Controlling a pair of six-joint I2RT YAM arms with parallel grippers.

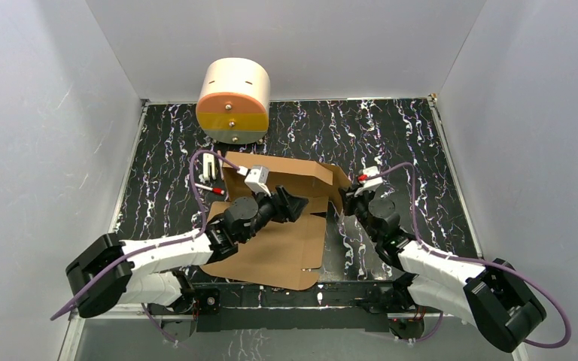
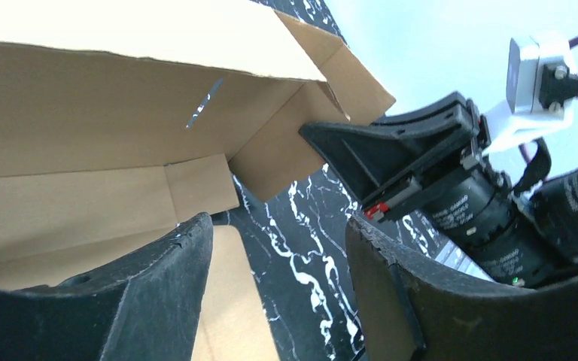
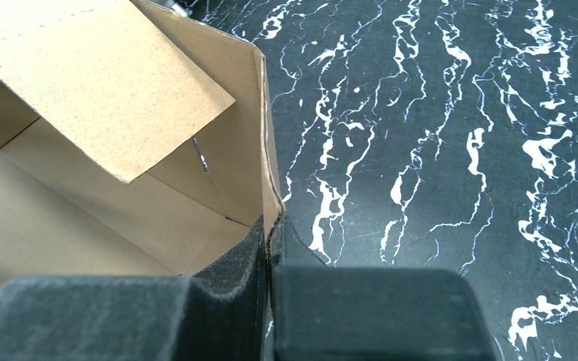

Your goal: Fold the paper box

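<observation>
Left of the paper box (image 1: pixel 275 252), a strip of black marbled counter (image 1: pixel 158 203) runs to the white side wall (image 1: pixel 45 150). A small white part (image 1: pixel 209 167) lies just beside the box's far left corner; what it is cannot be made out. The left arm (image 1: pixel 158 256) reaches over the box from its near left, hiding that corner and part of the middle. The left jaws stand wide above the box's floor, with nothing between them. The box lies mid-counter with its far and right walls raised, and its flat near flap reaches the counter's near edge. Beyond the box stands a cream cylinder (image 1: pixel 233 98). At the box's right wall, the right jaws, on the right arm (image 1: pixel 421 259), pinch the cardboard's edge. Right of the box, bare counter stretches to the wall. White print on the right arm's motor is too small to read.
</observation>
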